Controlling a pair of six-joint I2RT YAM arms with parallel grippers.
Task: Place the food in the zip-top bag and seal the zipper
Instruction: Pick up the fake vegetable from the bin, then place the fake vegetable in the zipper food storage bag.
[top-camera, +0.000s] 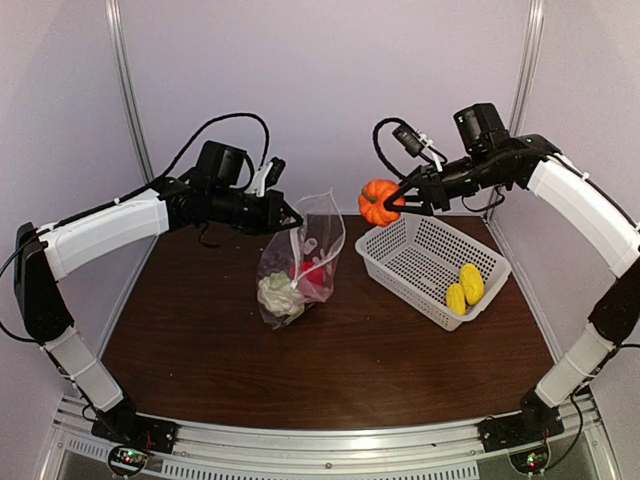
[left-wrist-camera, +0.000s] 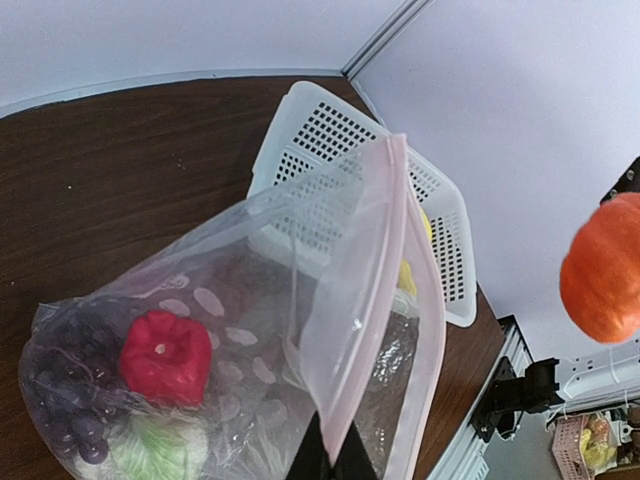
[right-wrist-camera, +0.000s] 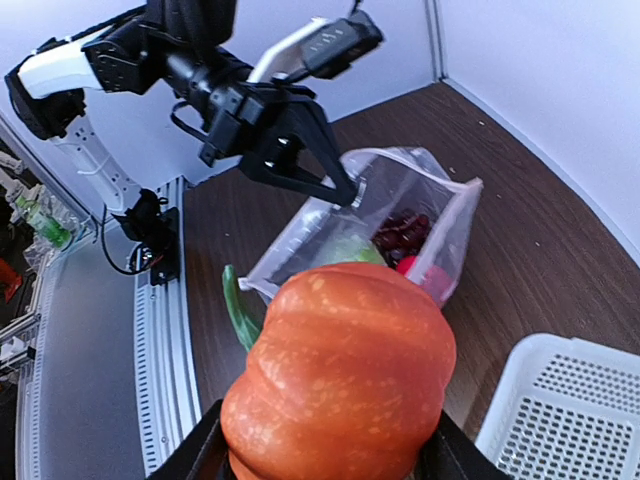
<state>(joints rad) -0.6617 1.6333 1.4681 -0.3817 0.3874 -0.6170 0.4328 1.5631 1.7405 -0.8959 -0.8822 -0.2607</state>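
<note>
Left fingers (top-camera: 286, 214) clamp bag (top-camera: 322, 228) rim; right fingers (top-camera: 411, 189) grip orange piece (top-camera: 378, 202) near basket (top-camera: 386, 262) with 2 yellow pieces (top-camera: 465, 288).

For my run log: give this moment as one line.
left claw: shut on zip-top bag edge, mouth open | right claw: holds orange piece aloft | bag: cauliflower, red pepper, grapes | basket: two yellow pieces

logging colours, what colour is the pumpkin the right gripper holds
The pumpkin is orange; the right wrist view shows it best.
</note>
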